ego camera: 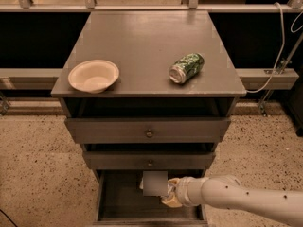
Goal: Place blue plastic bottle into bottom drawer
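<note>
Where the white arm (246, 203) enters from the lower right, it lies nearly level and points left across the cabinet's front, its wrist over the pulled-out bottom drawer (120, 201); the end effector (169, 194) sits in the drawer's right half, its fingers closed on one end of the blue plastic bottle (154, 183), which lies sideways in the drawer opening, just below the middle drawer (149, 161). On the tabletop (142, 37) rest a pale bowl (93, 75) at the left and a crushed green can (186, 67) on its side at the right, well apart.
</note>
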### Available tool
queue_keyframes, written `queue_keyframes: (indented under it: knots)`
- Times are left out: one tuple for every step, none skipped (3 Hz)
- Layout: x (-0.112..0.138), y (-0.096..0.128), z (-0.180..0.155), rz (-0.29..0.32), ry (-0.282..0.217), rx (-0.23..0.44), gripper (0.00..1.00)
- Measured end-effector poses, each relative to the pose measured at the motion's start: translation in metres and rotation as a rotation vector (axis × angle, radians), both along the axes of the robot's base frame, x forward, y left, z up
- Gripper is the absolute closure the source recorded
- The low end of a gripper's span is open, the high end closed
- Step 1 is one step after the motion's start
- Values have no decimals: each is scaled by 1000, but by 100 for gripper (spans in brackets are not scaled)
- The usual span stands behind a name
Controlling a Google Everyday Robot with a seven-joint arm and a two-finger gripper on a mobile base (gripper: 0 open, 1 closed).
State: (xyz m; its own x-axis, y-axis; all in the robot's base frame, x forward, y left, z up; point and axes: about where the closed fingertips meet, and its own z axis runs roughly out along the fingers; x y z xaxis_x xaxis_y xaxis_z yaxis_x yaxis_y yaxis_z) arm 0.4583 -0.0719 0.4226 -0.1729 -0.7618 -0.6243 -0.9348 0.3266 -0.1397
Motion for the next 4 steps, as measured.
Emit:
queue_keyframes:
  knots:
    - [-7, -3, -70, 39, 82, -27, 100]
    - [-8, -13, -117, 62, 131, 20, 100]
    - [-1, -28, -142, 77, 142, 74, 100]
    - [8, -39, -179, 96, 198, 122, 100]
